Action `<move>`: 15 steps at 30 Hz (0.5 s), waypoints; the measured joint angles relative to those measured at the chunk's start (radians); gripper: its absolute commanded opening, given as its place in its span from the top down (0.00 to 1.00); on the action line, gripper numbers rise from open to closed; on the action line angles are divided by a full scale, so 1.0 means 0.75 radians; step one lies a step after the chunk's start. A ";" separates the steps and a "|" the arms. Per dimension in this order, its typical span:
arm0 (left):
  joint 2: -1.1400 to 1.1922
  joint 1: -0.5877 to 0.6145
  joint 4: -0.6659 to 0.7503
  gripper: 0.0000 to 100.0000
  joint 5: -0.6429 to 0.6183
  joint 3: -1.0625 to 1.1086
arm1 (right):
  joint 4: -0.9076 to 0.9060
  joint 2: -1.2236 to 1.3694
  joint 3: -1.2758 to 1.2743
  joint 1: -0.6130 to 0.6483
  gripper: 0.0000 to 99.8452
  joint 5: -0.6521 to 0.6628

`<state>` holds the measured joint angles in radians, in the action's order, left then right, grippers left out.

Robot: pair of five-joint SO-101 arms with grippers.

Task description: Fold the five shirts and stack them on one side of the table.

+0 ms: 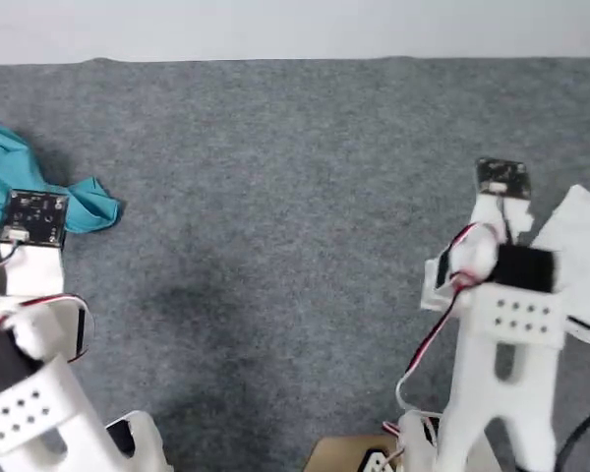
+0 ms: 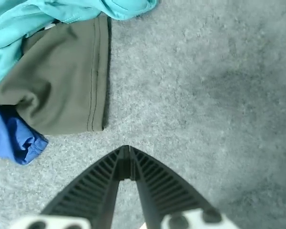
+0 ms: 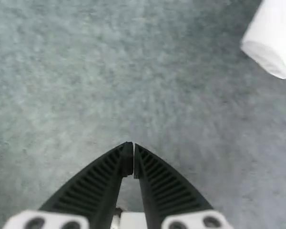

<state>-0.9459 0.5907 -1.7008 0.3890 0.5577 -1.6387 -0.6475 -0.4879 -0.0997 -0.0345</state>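
Grey felt table (image 1: 295, 197); left jaws closed, empty, near olive shirt (image 2: 62, 81); right jaws same.

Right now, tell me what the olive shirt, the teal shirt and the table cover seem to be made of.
Olive shirt: matte knit fabric, probably cotton jersey; a double-stitched hem shows.
Teal shirt: thin, soft cloth, judging by its loose folds.
Table cover: grey felt or short-pile carpet; fuzzy, mottled surface.

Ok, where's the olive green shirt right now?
The olive green shirt lies on the table, in the left wrist view just beyond the shut left pincer, between the teal shirt and the blue shirt.
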 measured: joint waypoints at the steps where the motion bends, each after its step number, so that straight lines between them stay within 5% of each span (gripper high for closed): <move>1: -0.033 0.000 0.000 1.00 -0.037 0.000 | 0.020 -0.047 -0.037 0.023 0.99 -0.029; 15: -0.413 -0.178 0.088 1.00 -0.149 0.151 | 0.184 -0.493 -0.385 0.082 0.99 -0.131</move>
<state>-1.2559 0.4572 -1.6349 0.2770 0.6713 -1.5006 -1.0173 -0.7764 -0.0384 -0.1327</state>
